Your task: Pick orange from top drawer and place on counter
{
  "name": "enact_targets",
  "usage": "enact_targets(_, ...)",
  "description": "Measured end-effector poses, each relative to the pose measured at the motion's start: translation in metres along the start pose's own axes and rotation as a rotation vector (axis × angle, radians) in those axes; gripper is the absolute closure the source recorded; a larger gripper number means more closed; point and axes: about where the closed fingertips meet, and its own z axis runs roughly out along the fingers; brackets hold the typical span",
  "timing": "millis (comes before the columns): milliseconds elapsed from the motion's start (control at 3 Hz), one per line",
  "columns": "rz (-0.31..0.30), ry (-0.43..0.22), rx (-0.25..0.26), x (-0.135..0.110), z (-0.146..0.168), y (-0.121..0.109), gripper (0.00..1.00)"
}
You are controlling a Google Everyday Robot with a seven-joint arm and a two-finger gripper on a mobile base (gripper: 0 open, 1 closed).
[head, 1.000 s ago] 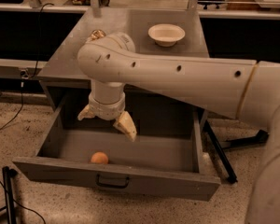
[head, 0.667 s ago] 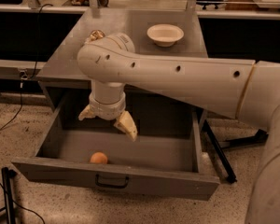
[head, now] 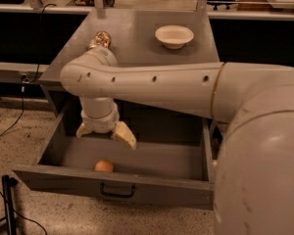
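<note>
The orange [head: 104, 166] lies on the floor of the open top drawer [head: 112, 181], close to the front panel and left of the dark handle [head: 117, 192]. My gripper [head: 106, 132] hangs inside the drawer above and slightly behind the orange, its two pale fingers [head: 124, 135] spread open and holding nothing. The grey counter [head: 137, 38] stretches behind the arm.
A white bowl [head: 174, 35] sits on the counter at the back right. A silvery-gold can [head: 101, 38] lies on the counter's left, partly hidden by my arm. A dark stand and cable lie on the speckled floor at the lower left.
</note>
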Motion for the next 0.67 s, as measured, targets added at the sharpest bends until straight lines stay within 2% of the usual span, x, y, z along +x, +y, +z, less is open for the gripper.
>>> enact_targets(333,-0.087,0.021,-0.046,-0.005,0.028,-0.016,0.0)
enact_targets(667,-0.14,0.044,-0.048,-0.009,0.049,-0.024,0.0)
